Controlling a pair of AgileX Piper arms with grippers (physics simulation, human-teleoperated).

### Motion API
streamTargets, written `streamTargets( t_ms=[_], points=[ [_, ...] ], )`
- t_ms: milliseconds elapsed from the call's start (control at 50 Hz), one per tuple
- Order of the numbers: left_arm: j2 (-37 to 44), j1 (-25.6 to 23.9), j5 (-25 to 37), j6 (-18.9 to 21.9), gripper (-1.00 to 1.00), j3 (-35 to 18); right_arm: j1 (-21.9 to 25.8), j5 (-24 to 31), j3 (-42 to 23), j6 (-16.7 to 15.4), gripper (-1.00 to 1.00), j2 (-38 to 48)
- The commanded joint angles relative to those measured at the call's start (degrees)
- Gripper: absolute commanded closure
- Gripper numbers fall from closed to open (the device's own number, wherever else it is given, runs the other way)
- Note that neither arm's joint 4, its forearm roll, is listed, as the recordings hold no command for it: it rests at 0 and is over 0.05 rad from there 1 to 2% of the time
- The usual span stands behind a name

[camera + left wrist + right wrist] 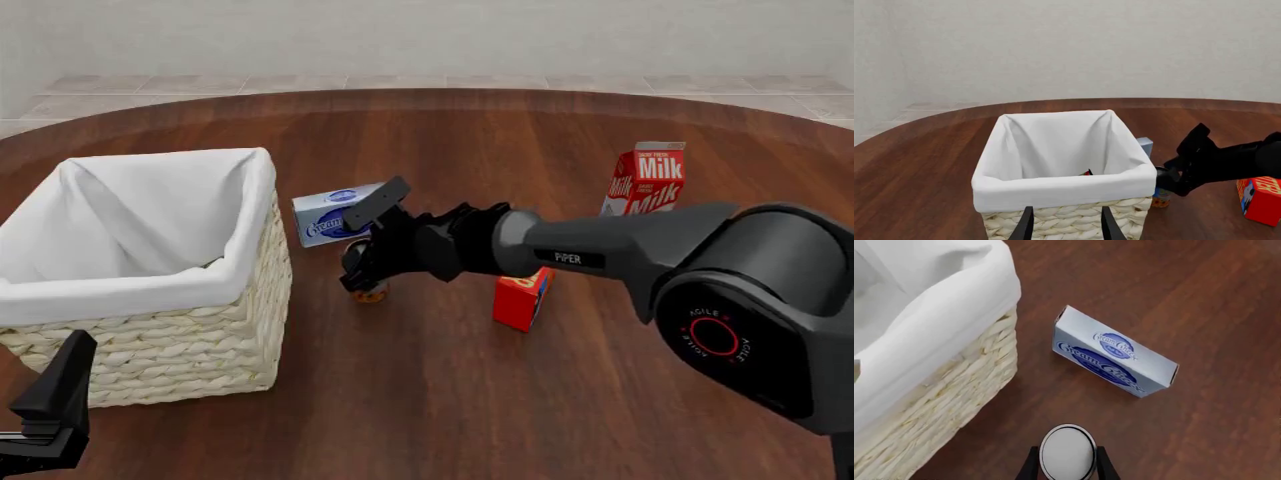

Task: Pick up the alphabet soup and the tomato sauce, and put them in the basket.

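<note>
- Our left end effector [1064, 225] hovers low at the near side of the basket [160, 330], its two dark fingers [1023, 226] spread apart with nothing between them.
- Just ahead of that end effector the basket stands upright on the brown surface [441, 400], and a small red and dark scrap shows low inside the white lining [1054, 145]; we cannot tell what it is.
- To the right of the basket, our right end effector [1064, 467] points down over the soup can [1067, 452], with one finger on each side of its pale silver top; we cannot tell whether the fingers press the can.
- In the front view only the can's orange base [367, 293] shows beneath that end effector, standing on the surface close to the basket's wall without touching it.
- Just beyond the right end effector lies a blue and white cream cheese box [1114, 354], flat on the surface.
- Under the right arm's forearm, behind the end effector, lies a red box [522, 298]; farther right stands a milk carton [646, 178], upright.
</note>
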Motion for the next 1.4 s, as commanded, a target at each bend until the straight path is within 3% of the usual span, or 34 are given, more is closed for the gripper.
streamTargets(
  t_ms=[20,1400],
  points=[
    [0.0,0.0,0.0,0.0,-1.00,0.0,-0.4,0.4,-0.4,0.9,1.00,-0.8],
    [0.0,0.0,0.0,0.0,-1.00,0.0,1.9,5.6,3.2,-0.9,1.00,-20.1]
  ],
)
